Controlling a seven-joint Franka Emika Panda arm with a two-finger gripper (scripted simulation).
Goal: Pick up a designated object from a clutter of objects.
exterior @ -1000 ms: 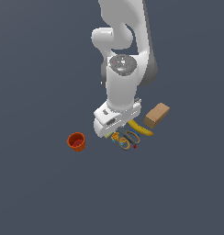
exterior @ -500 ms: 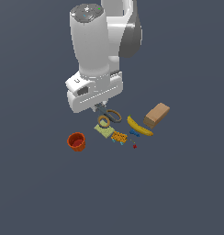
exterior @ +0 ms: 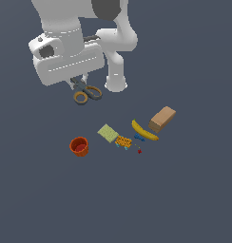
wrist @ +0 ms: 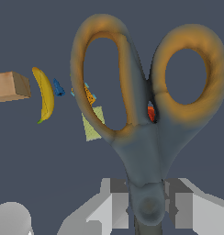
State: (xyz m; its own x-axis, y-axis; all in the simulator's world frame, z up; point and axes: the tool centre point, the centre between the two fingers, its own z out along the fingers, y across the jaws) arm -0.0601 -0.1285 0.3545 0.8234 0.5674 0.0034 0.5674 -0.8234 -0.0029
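The scissors (exterior: 86,92) hang in the air well above the banana (exterior: 143,131), gripped at the pivot by the tool (wrist: 148,207), ring handles pointing away from it. Beside the banana lie the brown box (exterior: 162,118), sponge (exterior: 108,133) and patterned block (exterior: 123,141); the red cup (exterior: 79,146) sits farther off.

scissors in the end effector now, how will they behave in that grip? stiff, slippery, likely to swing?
The scissors look rigid, so probably no flop. The end effector clamps near the pivot, with both ring handles hanging past it, so they may swing. The smooth metal there might slip.
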